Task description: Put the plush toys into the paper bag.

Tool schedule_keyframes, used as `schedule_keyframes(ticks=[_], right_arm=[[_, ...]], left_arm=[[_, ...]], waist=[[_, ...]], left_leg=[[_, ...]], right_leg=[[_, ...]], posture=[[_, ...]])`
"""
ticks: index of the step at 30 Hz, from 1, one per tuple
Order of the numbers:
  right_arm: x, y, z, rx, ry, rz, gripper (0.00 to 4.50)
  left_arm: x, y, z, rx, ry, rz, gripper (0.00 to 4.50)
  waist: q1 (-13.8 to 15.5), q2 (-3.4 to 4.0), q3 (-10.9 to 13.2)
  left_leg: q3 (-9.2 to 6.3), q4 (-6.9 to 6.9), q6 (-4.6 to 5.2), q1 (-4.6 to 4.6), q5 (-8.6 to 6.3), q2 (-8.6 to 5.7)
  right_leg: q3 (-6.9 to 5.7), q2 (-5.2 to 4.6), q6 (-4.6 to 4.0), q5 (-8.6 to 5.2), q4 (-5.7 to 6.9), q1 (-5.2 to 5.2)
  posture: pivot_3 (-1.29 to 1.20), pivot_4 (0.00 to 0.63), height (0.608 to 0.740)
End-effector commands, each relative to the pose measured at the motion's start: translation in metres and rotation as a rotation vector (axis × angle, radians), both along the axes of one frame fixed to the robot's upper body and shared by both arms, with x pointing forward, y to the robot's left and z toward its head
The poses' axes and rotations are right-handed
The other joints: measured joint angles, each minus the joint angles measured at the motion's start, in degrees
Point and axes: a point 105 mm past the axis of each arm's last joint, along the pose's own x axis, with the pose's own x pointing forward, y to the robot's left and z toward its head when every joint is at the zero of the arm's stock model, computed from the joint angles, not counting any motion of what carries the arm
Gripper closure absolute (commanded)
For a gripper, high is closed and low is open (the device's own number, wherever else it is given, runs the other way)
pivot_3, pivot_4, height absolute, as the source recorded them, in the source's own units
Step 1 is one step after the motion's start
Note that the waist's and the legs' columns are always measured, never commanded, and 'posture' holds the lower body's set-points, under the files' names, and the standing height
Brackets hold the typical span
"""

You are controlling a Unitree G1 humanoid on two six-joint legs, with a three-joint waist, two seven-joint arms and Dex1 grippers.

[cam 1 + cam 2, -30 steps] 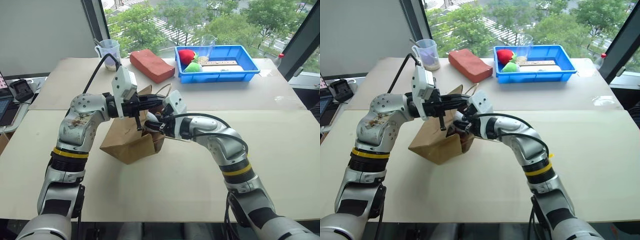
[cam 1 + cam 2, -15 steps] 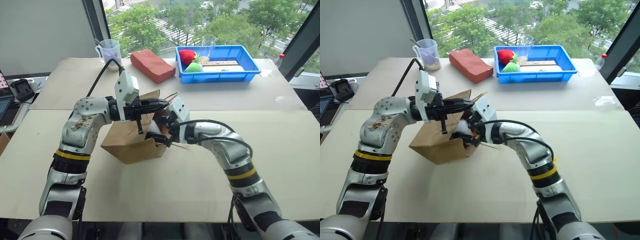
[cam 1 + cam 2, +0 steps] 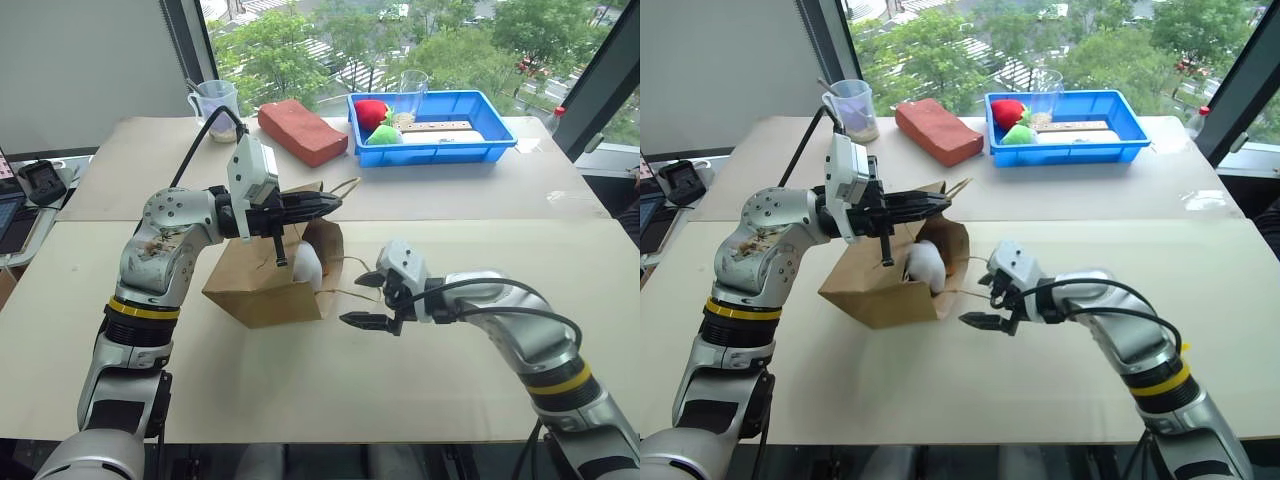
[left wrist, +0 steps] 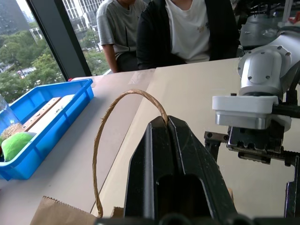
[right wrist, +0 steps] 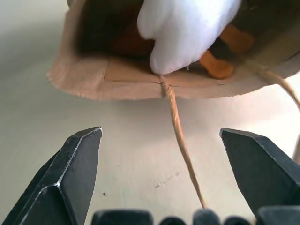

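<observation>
The brown paper bag [image 3: 262, 290] lies tilted on the table with its mouth towards my right arm. My left gripper [image 3: 328, 205] is shut on the bag's upper cord handle [image 4: 101, 136] and holds the mouth open. The white fluffy plush toy [image 3: 305, 268] sits in the bag's mouth, its tan bits [image 5: 218, 65] showing under it. A dark brown shape [image 5: 124, 42] lies deeper inside, too dim to identify. My right gripper [image 3: 362, 300] is open and empty, just off the bag's mouth and low over the table. The lower cord handle [image 5: 180, 136] trails out between its fingers.
At the table's far side stand a reddish-brown block [image 3: 303, 130], a plastic measuring cup [image 3: 218, 103] and a blue tray [image 3: 490, 140] with red and green soft fruits and a glass [image 3: 413, 92]. Two people [image 4: 187, 28] are beyond the table in the left wrist view.
My right gripper opened, let go of the white toy in the bag's mouth and drew back out to the right and down. The left gripper kept still on the handle.
</observation>
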Motion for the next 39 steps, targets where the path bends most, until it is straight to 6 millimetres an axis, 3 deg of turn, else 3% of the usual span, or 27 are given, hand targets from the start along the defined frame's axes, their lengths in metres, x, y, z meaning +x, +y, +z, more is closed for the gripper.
schedule_keyframes(ticks=[1,9,13,15,22,27,31,35,39], right_arm=[[0.009,-0.002,-0.007,-0.052,-0.089,-0.019,0.59],[0.010,-0.007,0.001,-0.025,-0.119,-0.050,3.30],[0.008,-0.011,0.020,0.033,-0.136,-0.077,4.47],[0.008,-0.011,0.032,0.088,-0.139,-0.105,4.47],[-0.013,-0.015,0.100,0.199,-0.313,-0.161,4.47],[-0.038,0.004,0.126,0.253,-0.316,-0.078,4.47],[-0.037,0.019,0.123,0.267,-0.281,-0.079,4.47],[-0.016,0.026,0.103,0.250,-0.235,-0.141,4.47],[-0.002,0.028,0.096,0.241,-0.232,-0.160,4.47]], left_arm=[[-0.007,0.000,0.013,-0.007,-0.058,-0.021,4.50],[-0.008,0.002,0.014,-0.005,-0.059,-0.011,4.50],[-0.004,0.003,0.016,-0.007,-0.056,-0.006,4.50],[-0.001,0.005,0.017,-0.005,-0.053,-0.004,4.50],[0.039,0.009,0.034,-0.021,-0.061,0.017,4.50],[0.056,-0.001,0.047,0.003,-0.079,-0.039,4.50],[0.060,-0.001,0.039,0.061,-0.057,-0.072,4.50],[0.051,0.000,0.022,0.119,-0.012,-0.130,4.50],[0.038,0.001,0.012,0.137,0.023,-0.169,4.50]], waist=[[0.1,0.00,0.0],[0.4,0.00,0.0],[0.3,0.00,0.0],[0.4,0.00,0.0],[0.9,-0.01,0.0],[0.9,-0.01,0.0],[0.2,-0.01,0.0],[0.0,0.00,0.0],[-0.1,0.00,0.0]], left_leg=[[0.00,0.00,0.00,0.00,0.00,-0.01],[0.00,0.01,-0.01,-0.03,0.00,0.00],[0.00,0.01,-0.01,-0.03,0.00,-0.01],[0.00,0.01,-0.01,-0.03,0.00,0.00],[-0.01,0.05,-0.01,-0.04,0.01,-0.01],[-0.01,0.02,0.02,-0.06,-0.01,-0.01],[-0.01,-0.02,0.07,-0.08,-0.04,-0.02],[-0.01,-0.04,0.12,-0.07,-0.07,-0.01],[-0.01,-0.02,0.12,-0.08,-0.06,-0.01]], right_leg=[[0.00,0.00,0.00,0.00,0.00,0.00],[0.00,-0.01,0.00,0.00,-0.03,0.00],[0.00,-0.01,0.00,0.00,-0.02,0.01],[0.00,0.00,0.00,0.00,-0.02,0.01],[-0.02,0.00,0.00,0.00,-0.03,0.04],[-0.05,0.00,0.00,0.00,-0.02,0.03],[-0.05,0.00,0.00,0.00,0.09,0.02],[-0.05,0.00,0.00,0.00,0.20,-0.01],[-0.04,0.00,0.00,0.00,0.20,-0.01]], posture=[[0.00,0.150,0.740],[0.00,0.150,0.740],[0.00,0.150,0.740],[0.00,0.150,0.740],[0.00,0.150,0.740],[0.00,0.150,0.740],[0.00,0.150,0.740],[0.00,0.150,0.740],[0.00,0.150,0.740]])
